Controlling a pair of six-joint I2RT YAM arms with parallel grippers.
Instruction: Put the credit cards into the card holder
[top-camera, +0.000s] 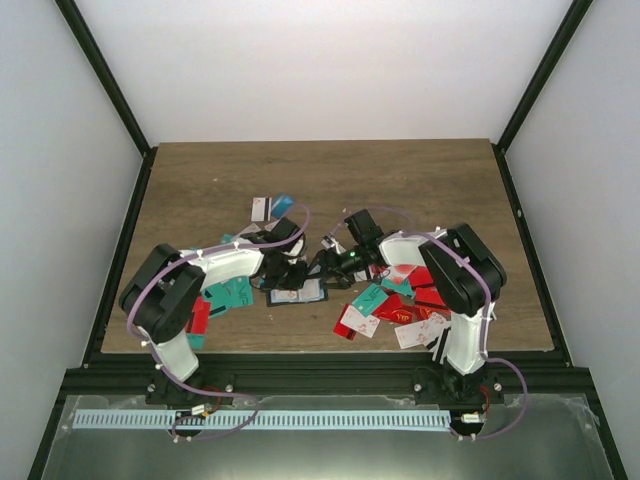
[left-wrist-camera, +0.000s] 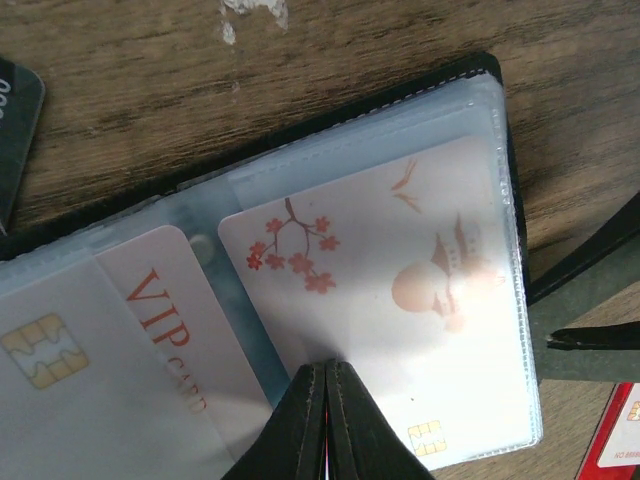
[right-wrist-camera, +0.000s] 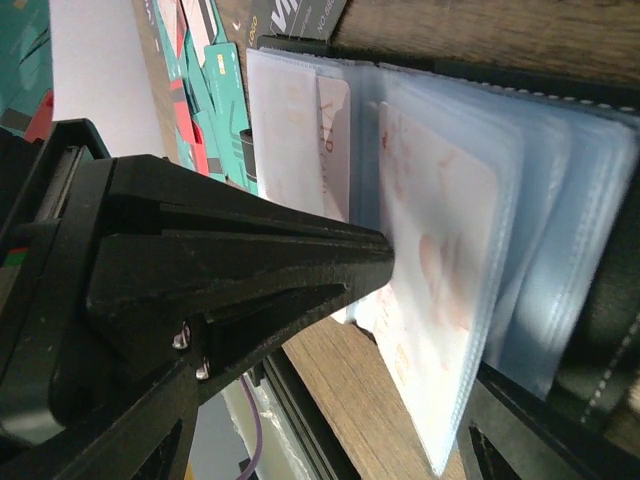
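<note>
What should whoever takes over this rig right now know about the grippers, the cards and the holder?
Left gripper: shut, tips pressing on an open sleeve of the card holder, over a blossom card.
Right gripper: open, fingers at the holder's right edge; no grip visible.
Done: at least two cards are sleeved: the blossom card and a VIP card.
Left: many credit cards lie loose on the table, mostly right of the holder, some left and behind it.
</note>
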